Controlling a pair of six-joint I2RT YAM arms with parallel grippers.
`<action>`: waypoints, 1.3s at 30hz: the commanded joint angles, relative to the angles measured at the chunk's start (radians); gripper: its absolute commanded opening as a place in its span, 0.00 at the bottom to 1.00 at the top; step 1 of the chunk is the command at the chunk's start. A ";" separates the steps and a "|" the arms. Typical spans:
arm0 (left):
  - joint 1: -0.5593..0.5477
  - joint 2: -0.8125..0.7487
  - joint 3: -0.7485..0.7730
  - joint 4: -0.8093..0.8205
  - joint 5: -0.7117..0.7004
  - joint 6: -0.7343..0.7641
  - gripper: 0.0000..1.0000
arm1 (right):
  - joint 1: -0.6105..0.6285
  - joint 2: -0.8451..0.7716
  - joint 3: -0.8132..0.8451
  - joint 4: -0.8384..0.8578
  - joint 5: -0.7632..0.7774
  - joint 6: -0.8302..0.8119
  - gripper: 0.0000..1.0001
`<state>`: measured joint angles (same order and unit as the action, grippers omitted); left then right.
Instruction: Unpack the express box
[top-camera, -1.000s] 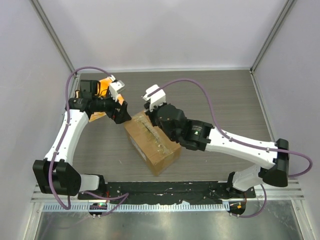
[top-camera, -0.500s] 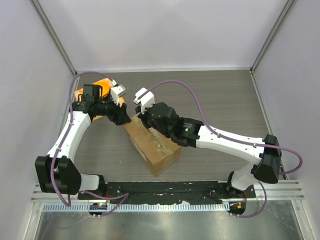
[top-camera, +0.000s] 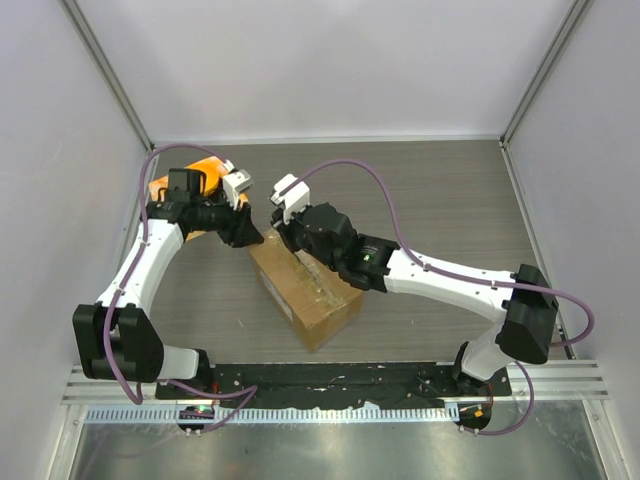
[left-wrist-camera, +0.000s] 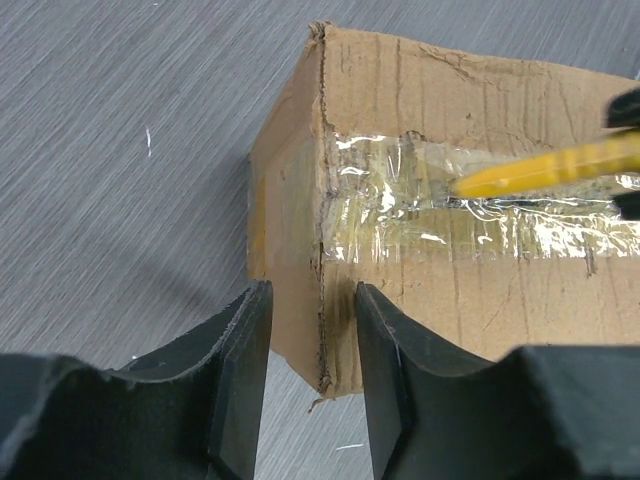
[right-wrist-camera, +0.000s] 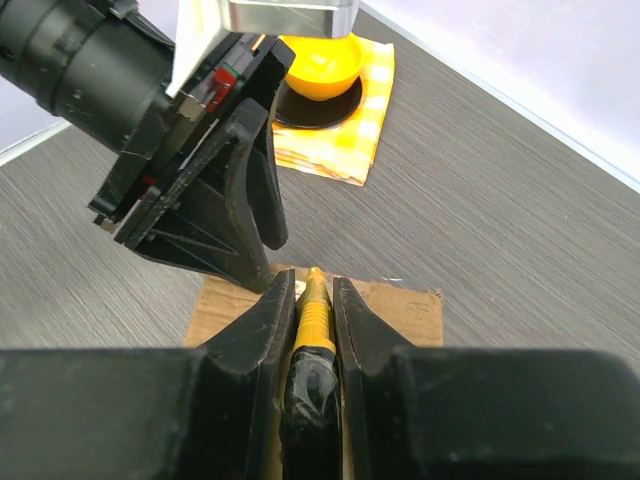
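The express box (top-camera: 310, 295), brown cardboard with clear tape (left-wrist-camera: 420, 200) along its top seam, lies at an angle in the middle of the table. My left gripper (left-wrist-camera: 310, 295) straddles the box's far-left corner edge, its jaws narrowed but open, with slim gaps on both sides. My right gripper (right-wrist-camera: 312, 280) is shut on a black tool with a yellow tip (right-wrist-camera: 313, 310). That yellow tip (left-wrist-camera: 550, 168) rests on the taped seam near the same end. In the top view the two grippers (top-camera: 252, 238) (top-camera: 283, 232) nearly meet over the box's far end.
An orange checkered cloth (right-wrist-camera: 340, 130) carrying an orange bowl (right-wrist-camera: 320, 65) lies at the back left, partly under the left arm (top-camera: 205, 170). White walls close in the table on three sides.
My left gripper came down onto the box's far corner and its jaws narrowed around the edge. The right arm carried the tool tip toward the same end of the seam.
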<state>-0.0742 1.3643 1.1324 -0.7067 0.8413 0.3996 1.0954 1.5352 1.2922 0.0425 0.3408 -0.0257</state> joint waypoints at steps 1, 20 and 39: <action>0.002 0.022 -0.025 -0.022 -0.041 0.038 0.41 | -0.020 0.016 -0.008 0.100 -0.019 -0.005 0.01; 0.002 0.007 -0.054 -0.034 -0.057 0.041 0.32 | -0.046 0.060 -0.010 0.115 -0.059 0.024 0.01; 0.002 0.004 -0.056 -0.036 -0.062 0.033 0.32 | -0.046 0.034 -0.051 0.096 -0.068 0.075 0.01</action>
<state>-0.0734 1.3563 1.1141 -0.7067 0.8711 0.4007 1.0496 1.5978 1.2564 0.1196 0.2855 0.0235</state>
